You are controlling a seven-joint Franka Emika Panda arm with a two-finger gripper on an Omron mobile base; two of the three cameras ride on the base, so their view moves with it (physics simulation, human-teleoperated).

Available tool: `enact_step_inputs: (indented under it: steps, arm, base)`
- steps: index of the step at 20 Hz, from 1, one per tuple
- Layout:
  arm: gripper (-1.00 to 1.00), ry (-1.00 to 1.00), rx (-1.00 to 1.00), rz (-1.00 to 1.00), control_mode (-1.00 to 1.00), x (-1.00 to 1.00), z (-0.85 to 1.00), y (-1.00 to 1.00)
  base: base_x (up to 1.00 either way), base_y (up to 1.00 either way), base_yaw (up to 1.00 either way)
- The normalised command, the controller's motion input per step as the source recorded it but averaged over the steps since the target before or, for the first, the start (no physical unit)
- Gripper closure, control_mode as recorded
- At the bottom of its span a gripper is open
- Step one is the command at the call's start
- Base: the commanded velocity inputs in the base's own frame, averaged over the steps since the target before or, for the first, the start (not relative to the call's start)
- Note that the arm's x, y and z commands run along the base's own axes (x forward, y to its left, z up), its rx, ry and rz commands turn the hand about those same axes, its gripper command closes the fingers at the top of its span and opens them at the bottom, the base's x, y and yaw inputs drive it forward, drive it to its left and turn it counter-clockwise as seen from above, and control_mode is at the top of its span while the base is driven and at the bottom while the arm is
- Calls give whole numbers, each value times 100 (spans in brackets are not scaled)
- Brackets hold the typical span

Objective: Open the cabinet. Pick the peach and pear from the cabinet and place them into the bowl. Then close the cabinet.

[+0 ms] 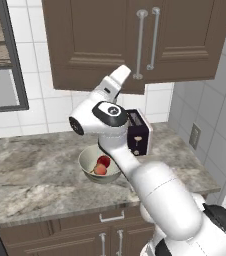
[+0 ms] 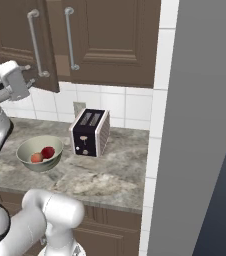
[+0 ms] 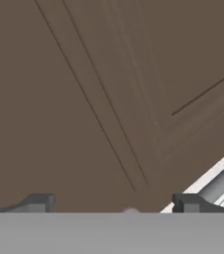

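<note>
Against cabinet door edge, spread pincer

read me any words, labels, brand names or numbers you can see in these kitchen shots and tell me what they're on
None: no readable text in these pictures.
Toaster: small pale knobs on its dark front, no lettering legible.
Cabinet: plain wood doors, no label.
Bowl: no marking.
Wall outlet: no marking.

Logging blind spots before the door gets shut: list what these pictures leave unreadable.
- Cabinet interior: hidden behind its doors in both base views; the hand view is too close to the panel.
- Whether the left door is fully shut: it looks slightly ajar in the right base view, unclear.
- Gripper contact with the door: cut off at the hand view's bottom edge.
- Bowl right side: behind the arm, left base view.
</note>
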Motion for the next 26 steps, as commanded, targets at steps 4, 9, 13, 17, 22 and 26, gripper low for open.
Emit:
enact_step_inputs:
  steps: [4, 9, 13, 17, 22, 26]
  arm:
    - [-100, 0, -1, 9, -100, 54, 14, -15]
    - [-100, 0, -1, 13, -100, 43, 2, -4]
    - [-100, 2, 0, 17, -100, 41, 0, -3]
    - [-100, 2, 0, 16, -100, 36, 0, -3]
    - [-100, 4, 0, 15, -100, 28, 0, 0]
    - [-100, 2, -1, 14, -100, 10, 0, 0]
  base:
    - [0, 0, 0]
    - [0, 0, 0]
    - [0, 0, 0]
    - [0, 0, 0]
    - [0, 0, 0]
    - [0, 0, 0]
